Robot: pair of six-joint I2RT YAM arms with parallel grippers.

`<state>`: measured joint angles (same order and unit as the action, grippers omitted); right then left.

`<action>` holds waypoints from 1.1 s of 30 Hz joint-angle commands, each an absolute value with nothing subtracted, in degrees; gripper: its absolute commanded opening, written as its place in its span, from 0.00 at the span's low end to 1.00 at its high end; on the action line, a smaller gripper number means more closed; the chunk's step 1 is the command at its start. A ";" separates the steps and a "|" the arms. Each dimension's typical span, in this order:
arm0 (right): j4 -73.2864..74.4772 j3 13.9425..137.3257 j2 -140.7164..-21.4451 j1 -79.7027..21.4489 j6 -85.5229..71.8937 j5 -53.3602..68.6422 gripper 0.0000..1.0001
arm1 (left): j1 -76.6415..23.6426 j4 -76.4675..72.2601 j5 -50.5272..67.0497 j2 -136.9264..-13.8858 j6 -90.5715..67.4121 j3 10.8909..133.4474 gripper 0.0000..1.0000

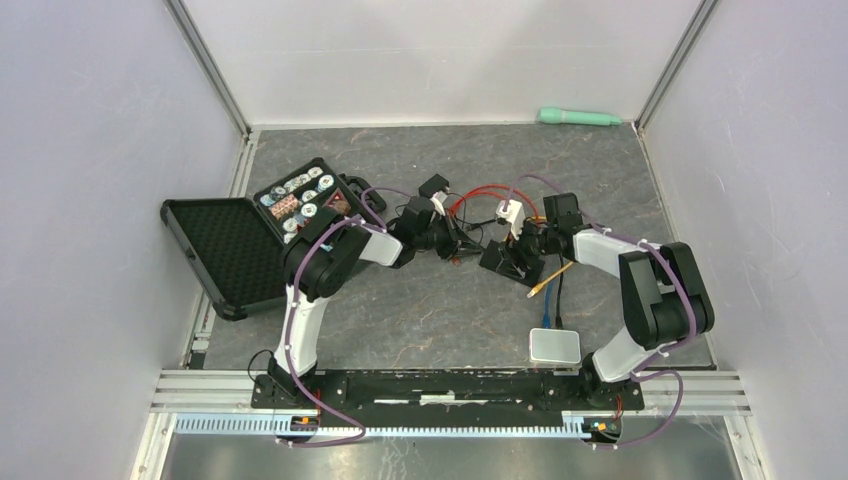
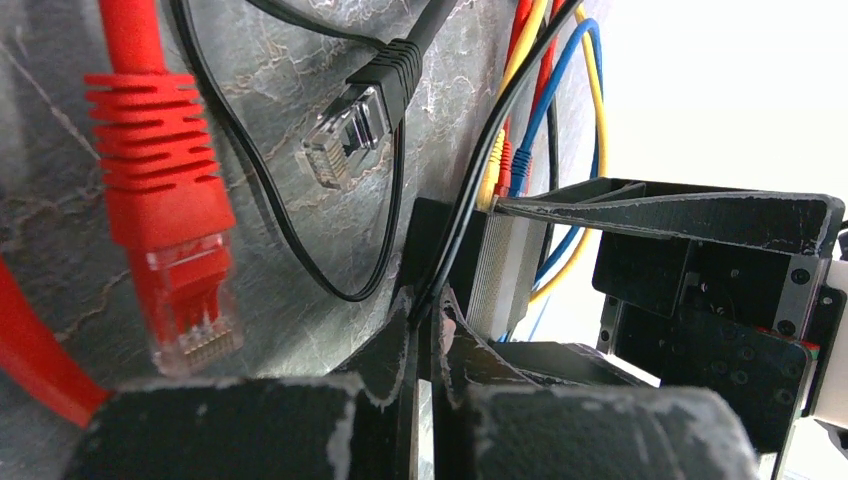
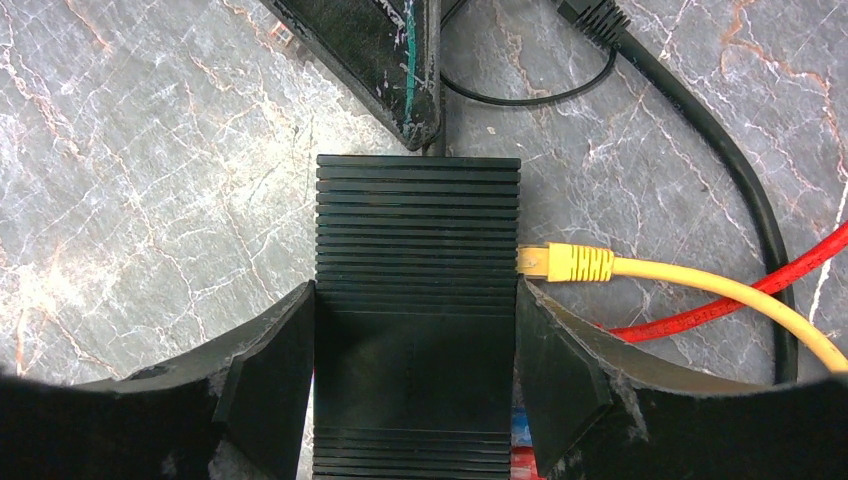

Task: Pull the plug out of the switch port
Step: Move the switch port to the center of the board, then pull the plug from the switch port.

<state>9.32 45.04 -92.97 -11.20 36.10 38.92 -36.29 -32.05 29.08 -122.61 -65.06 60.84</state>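
- Squeeze the switch box [image 3: 417, 200] tight between the right gripper [image 3: 415, 310] jaws, spread wide and pressing on both its sides.
- Keep the box flat and still.
- Just outside the right-hand jaw: yellow plug [image 3: 565, 262], small and ribbed, stuck in the box's side.
- Past the box: left gripper [image 2: 425, 310] jaws shut, seemingly pinching a thin black wire [image 2: 462, 205].
- Pull straight out, no twisting.

Open black case [image 1: 225, 250], teal cylinder [image 1: 580, 117]
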 commanded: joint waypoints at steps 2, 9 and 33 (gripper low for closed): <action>6.80 42.27 -90.18 -8.71 36.12 28.74 0.00 | -34.59 -24.78 27.53 -123.00 -64.27 60.82 0.02; 7.27 42.44 -91.32 -5.88 34.55 35.37 0.00 | -34.45 -32.19 28.94 -124.38 -65.61 58.42 0.02; 3.60 37.65 -84.79 -4.89 30.29 33.26 0.00 | -32.19 -36.95 32.12 -125.32 -71.08 58.54 0.02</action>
